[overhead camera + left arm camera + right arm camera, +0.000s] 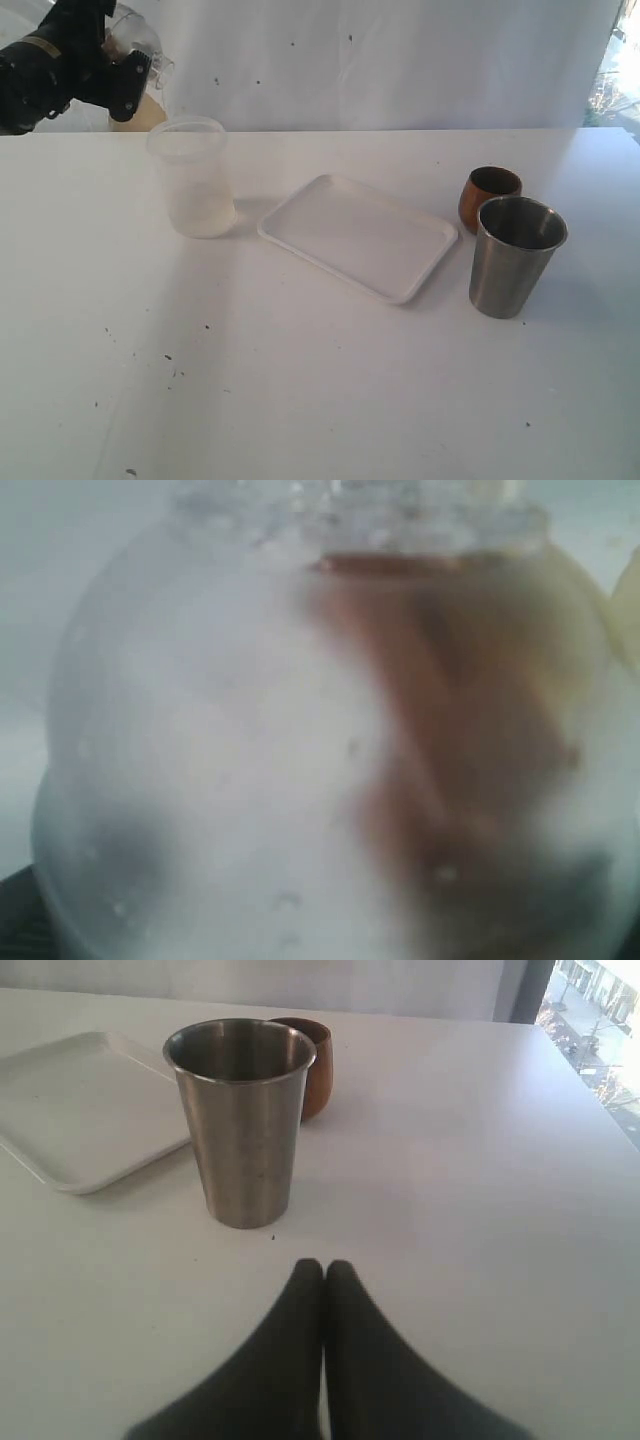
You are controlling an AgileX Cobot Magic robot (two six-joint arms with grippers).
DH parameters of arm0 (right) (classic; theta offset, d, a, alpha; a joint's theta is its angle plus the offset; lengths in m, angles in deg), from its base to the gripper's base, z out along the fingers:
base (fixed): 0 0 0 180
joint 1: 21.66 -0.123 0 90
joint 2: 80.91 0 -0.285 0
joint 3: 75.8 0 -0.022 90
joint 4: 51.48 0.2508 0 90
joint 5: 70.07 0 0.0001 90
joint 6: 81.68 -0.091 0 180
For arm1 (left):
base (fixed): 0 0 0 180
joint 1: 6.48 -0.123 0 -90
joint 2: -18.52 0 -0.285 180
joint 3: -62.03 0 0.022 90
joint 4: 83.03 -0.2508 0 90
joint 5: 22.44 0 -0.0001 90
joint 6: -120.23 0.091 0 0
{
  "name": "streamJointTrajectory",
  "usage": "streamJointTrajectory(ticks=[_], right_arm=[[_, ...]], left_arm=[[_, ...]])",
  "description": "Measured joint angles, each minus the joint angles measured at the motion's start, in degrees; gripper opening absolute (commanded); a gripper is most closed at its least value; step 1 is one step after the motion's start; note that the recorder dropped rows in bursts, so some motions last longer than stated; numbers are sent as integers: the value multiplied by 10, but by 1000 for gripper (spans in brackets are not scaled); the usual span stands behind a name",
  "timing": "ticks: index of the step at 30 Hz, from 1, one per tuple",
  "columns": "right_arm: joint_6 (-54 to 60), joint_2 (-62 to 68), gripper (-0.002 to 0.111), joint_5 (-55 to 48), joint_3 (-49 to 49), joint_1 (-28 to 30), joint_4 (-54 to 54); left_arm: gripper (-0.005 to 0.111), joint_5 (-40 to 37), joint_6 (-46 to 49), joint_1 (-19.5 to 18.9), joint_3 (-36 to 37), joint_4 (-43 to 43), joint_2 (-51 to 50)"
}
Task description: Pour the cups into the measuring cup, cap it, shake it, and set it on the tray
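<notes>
Black against the pale backdrop, the left gripper hangs high at the far left corner, its arm cut off by the picture's edge. Its jaws stand wide, grasping the clear plastic measuring cup, which is up in the air, well apart from the flat white rectangular tray. From the room only a glassy, rounded bit of the cup shows past the gripper. I can't make out its black marks, how it is tilted or what is in it. A pale tan patch just below the gripper is too vague to name. Through the left wrist camera the measuring cup fills everything as a foggy, bulging wall speckled with small beads. A reddish-brown smear lies in it or behind it; I can't tell which.

On the white table a frosted translucent plastic cup stands upright just left of the tray, not touching it. Right of the tray, the small rounded reddish-brown wooden cup stands behind the tall tapered stainless-steel tumbler, which hides its lower front. Whether the two touch is hard to say.

The right gripper is out of sight from the room. Its own camera shows two dark fingers pressed together, clenched on nothing, well above the table and pointing at the tumbler, apart from it.
</notes>
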State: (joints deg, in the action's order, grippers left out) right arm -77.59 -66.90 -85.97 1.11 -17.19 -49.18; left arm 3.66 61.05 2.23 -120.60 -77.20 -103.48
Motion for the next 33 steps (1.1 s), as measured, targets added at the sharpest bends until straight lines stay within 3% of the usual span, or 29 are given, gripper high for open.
streamJointTrajectory(ticks=[3,4,5,6,7,8,10,13,15,21,27,33], right_arm=[[0,0,0,0,0,0,0],[0,0,0,0,0,0,0],[0,0,0,0,0,0,0],[0,0,0,0,0,0,0],[0,0,0,0,0,0,0],[0,0,0,0,0,0,0],[0,0,0,0,0,0,0],[0,0,0,0,0,0,0],[0,0,0,0,0,0,0],[0,0,0,0,0,0,0],[0,0,0,0,0,0,0],[0,0,0,0,0,0,0]], left_arm=[[0,0,-34,0,0,22,0],[0,-10,-111,0,0,48,0],[0,-19,-218,0,0,76,0],[0,-19,-450,0,0,137,1],[0,-19,-560,0,0,173,5],[0,-30,-760,-6,0,201,18],[0,-37,-934,-14,0,167,40],[0,-53,-1170,-24,-5,-19,75],[0,-77,-1230,-21,-5,-94,84],[0,-122,-1291,-15,-5,-144,90],[0,-127,-1353,19,-5,-213,112],[0,-58,-1568,50,-5,-386,123]])
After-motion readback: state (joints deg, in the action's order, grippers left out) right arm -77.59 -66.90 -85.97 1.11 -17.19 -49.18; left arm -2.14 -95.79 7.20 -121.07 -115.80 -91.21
